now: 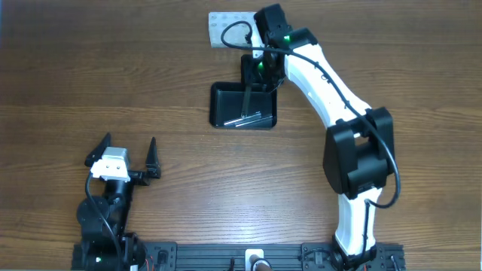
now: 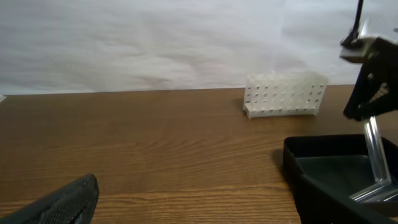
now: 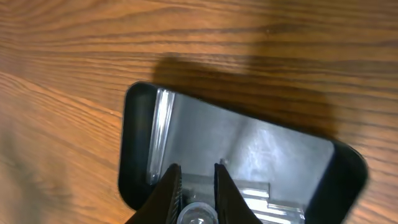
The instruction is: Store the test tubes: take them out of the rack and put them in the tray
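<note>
A white perforated rack (image 1: 228, 30) (image 2: 285, 95) stands at the far edge of the table. Just in front of it sits the black tray (image 1: 222, 96) (image 2: 323, 171) (image 3: 134, 146), with several clear test tubes (image 1: 245, 118) (image 2: 373, 193) (image 3: 160, 134) lying inside. My right gripper (image 1: 258, 69) (image 3: 196, 169) (image 2: 370, 102) hangs over the tray, shut on a test tube (image 3: 198, 214) (image 2: 375, 149) that points steeply down into it. Far off, near the left arm's base, my left gripper (image 1: 128, 153) stands open and holds nothing; both of its fingers (image 2: 62, 202) show in its wrist view.
Bare wooden tabletop (image 1: 113, 75) lies between the left gripper and the tray. A white wall (image 2: 155, 37) rises behind the rack.
</note>
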